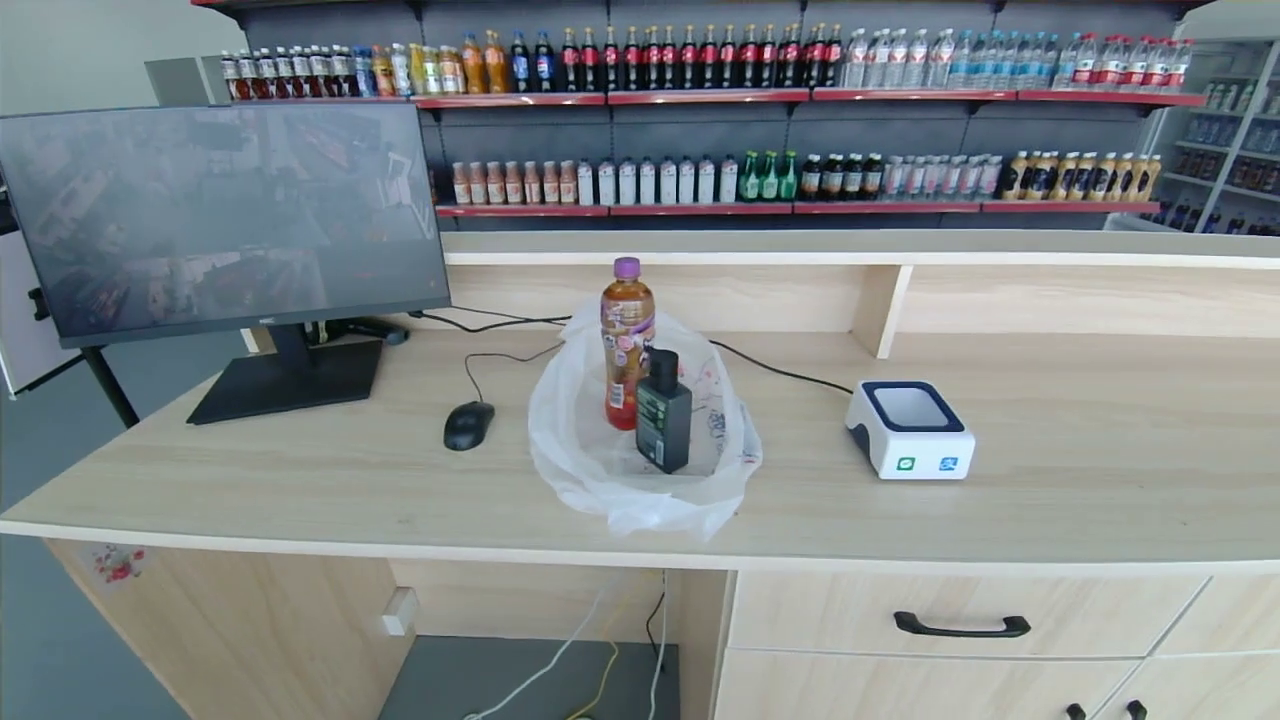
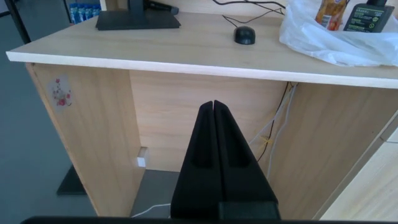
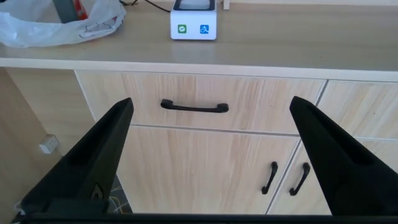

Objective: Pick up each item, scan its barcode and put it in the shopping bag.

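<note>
The white shopping bag (image 1: 640, 470) lay open on the wooden counter (image 1: 1050, 470) between the black mouse (image 1: 468, 425) and the white barcode scanner (image 1: 908, 428). Both items stood upright inside it: a tall orange-brown drink bottle (image 1: 627, 345) with a purple cap and, just in front of it, a smaller dark bottle (image 1: 663, 415) with a black cap. The left gripper (image 2: 214, 106) hung low before the counter's front edge with its jaws pressed together on nothing, while the right gripper (image 3: 211, 102) (held equally low, facing the drawer handle (image 3: 194, 107)) had its jaws spread wide apart.
</note>
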